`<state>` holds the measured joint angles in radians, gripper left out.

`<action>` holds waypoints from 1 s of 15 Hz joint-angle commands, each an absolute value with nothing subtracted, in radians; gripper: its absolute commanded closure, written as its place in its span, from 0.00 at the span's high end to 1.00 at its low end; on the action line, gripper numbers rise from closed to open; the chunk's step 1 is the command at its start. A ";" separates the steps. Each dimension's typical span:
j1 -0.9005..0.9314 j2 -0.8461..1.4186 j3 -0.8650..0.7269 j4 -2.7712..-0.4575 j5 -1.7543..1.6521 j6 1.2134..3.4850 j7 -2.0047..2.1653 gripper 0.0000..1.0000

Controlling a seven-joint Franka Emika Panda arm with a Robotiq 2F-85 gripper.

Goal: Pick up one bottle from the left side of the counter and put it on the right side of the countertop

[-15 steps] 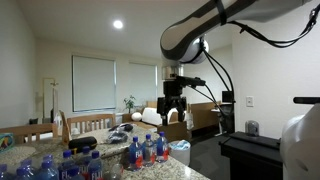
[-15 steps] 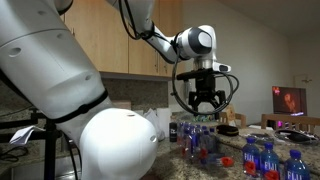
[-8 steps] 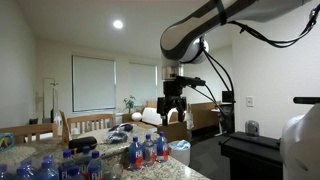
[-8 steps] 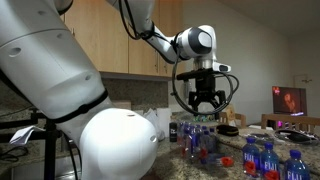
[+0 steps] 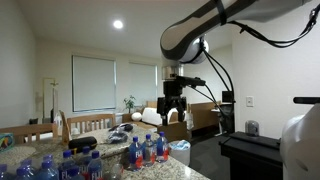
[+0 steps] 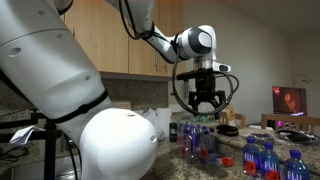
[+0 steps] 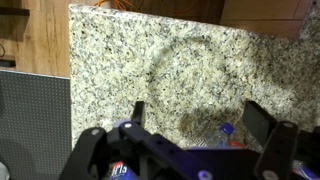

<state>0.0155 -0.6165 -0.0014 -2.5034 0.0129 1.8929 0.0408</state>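
Wrist view | black two-finger gripper (image 7: 197, 115) is hanging with jaws spread wide; gripping nothing | small clear blue-capped plastic bottle (image 7: 226, 130) is standing below it on light speckled granite counter (image 7: 150, 50), among others alike

bottles (image 5: 146, 150) crowd ctr (image 7: 200, 60), air above — free

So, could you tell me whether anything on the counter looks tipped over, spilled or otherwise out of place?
One bottle is tipped over. The other small clear plastic water bottles with blue caps stand upright in clusters on the light speckled granite-like countertop, with no spill visible. The Robotiq gripper hangs open above them, holding nothing.
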 commanded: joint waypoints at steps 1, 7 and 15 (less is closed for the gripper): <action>0.009 -0.616 0.003 -2.501 0.016 1.890 0.038 1.00; 0.013 -0.611 0.011 -2.497 0.022 1.892 0.041 1.00; 0.025 -0.598 0.037 -2.449 0.033 1.893 0.072 1.00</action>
<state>0.0192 -0.6112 0.0098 -2.4906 0.0222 1.8957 0.0446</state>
